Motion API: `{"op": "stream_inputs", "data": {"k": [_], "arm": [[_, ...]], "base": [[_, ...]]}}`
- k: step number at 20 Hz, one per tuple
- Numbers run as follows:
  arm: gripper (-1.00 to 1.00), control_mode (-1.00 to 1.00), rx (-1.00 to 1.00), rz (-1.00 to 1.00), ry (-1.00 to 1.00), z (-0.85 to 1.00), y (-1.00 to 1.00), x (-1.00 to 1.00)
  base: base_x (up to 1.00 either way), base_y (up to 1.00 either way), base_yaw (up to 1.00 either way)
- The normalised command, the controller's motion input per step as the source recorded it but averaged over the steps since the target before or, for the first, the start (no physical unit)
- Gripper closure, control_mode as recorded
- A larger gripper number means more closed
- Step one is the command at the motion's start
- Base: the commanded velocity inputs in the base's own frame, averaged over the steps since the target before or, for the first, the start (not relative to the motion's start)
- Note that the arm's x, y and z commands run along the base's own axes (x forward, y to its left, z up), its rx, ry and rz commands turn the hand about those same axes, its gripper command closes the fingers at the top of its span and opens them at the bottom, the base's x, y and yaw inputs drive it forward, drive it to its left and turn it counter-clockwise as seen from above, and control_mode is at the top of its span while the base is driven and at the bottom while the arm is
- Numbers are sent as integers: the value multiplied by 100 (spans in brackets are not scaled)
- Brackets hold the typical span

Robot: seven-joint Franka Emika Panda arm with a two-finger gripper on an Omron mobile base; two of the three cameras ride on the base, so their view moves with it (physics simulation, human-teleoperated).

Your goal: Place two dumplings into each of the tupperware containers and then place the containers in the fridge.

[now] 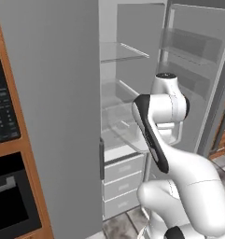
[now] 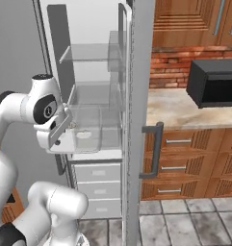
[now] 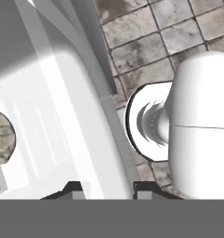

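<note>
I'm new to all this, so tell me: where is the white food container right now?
In the right base view the white container sits at the gripper, in front of the open fridge. A dumpling lies inside it.

Tall plain grey fridge (image 1: 53,116) with white interior, clear glass shelves and pale grey lower drawers. Shallow white rectangular tupperware container (image 3: 57,135) holding a mottled beige-tan dumpling (image 3: 2,138). Black-panelled oven (image 1: 4,154) set in orange-brown wood. Red-brown brick wall (image 2: 168,67); speckled beige stone counter (image 2: 185,111); black microwave box (image 2: 214,82); mottled grey floor tiles (image 3: 146,51).
</note>
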Motion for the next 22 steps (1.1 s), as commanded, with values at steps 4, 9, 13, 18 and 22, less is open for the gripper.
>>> {"op": "stream_inputs", "data": {"k": [4,9,13,18,22], "arm": [[100,100,0,0,0,0,0,0],[100,100,0,0,0,0,0,0],[100,100,0,0,0,0,0,0],[100,100,0,0,0,0,0,0],[100,100,0,0,0,0,0,0]], "base": [[31,-11,5],[63,0,4],[31,0,2],[6,-10,0],[44,-5,0]]}}
